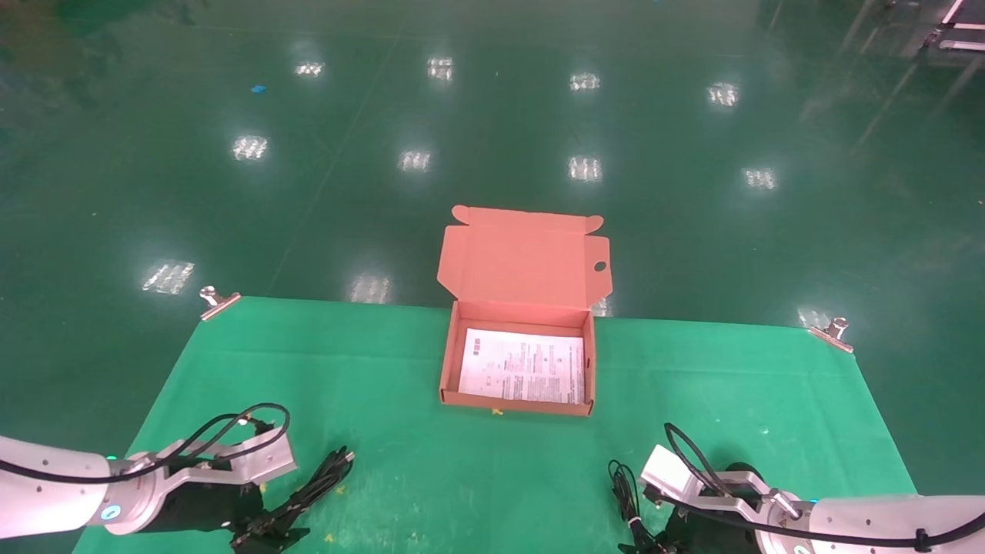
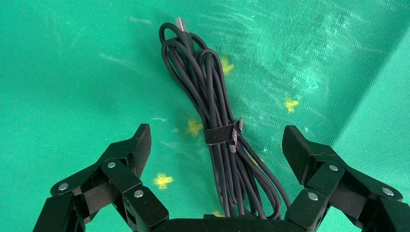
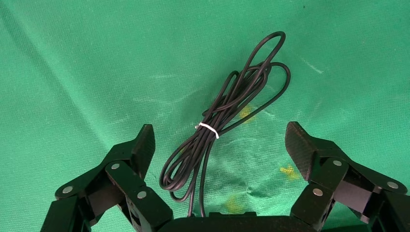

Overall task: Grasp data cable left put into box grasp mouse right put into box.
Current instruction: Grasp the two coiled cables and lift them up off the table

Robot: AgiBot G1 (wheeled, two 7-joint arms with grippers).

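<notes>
Setting: green-clothed table [image 1: 400, 369] clipped at its far corners, glossy green floor behind.
Box: the box [image 1: 517, 400] sits open at the far middle of the table, lid flap standing up behind it; only the leaflet [image 1: 523, 365] lies inside.
Data cable: the data cable [image 2: 215, 121], a strapped bundle, lies on the cloth well nearer than the box and off to its left.
Left hand: the left hand [image 2: 216, 145] hangs spread over the bundle, one finger on each side, gripping nothing.
Mouse: its tied cord [image 3: 220, 125] lies nearer than the box, to its right; the mouse body is hidden.
Right hand: the right hand [image 3: 220, 140] is spread over the cord, empty.
Progress: nothing boxed yet; both grasps and both placements remain.
</notes>
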